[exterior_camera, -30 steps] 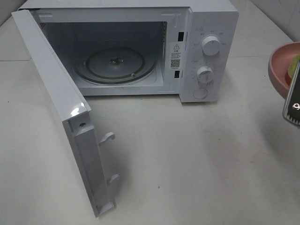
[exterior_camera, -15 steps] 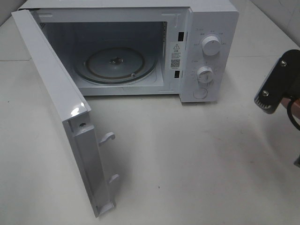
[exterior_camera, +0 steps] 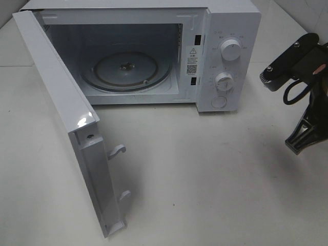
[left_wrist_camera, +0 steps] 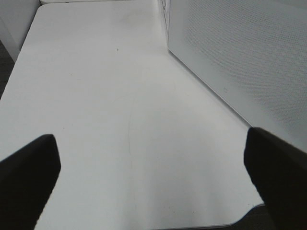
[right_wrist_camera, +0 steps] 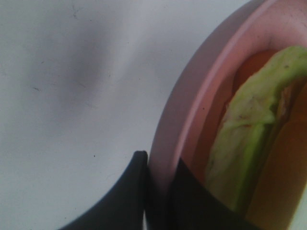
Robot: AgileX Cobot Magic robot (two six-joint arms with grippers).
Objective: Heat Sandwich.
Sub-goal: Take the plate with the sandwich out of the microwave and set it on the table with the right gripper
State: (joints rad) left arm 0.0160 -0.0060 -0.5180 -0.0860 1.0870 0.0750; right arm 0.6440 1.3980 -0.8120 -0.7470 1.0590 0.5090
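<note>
In the right wrist view the sandwich (right_wrist_camera: 249, 139), pale bread with a green layer, lies on a round pink plate (right_wrist_camera: 192, 110). My right gripper (right_wrist_camera: 160, 191) is shut on the plate's rim, one finger outside and one inside. In the exterior high view only the right arm (exterior_camera: 300, 66) shows at the right edge; it hides plate and sandwich there. The white microwave (exterior_camera: 225, 31) stands at the back with its door (exterior_camera: 66, 113) swung wide and the glass turntable (exterior_camera: 125, 69) bare. My left gripper (left_wrist_camera: 153, 177) hangs open over the table, holding nothing.
The open door juts toward the front left of the white table (exterior_camera: 205, 179). Two knobs (exterior_camera: 230, 50) sit on the microwave's right panel. The left wrist view shows the door's perforated panel (left_wrist_camera: 240, 57) beside the left gripper.
The right arm has moved leftward into the exterior high view. The pink plate, seen at the right edge a second ago, is now hidden behind the arm. The left gripper stays open.
</note>
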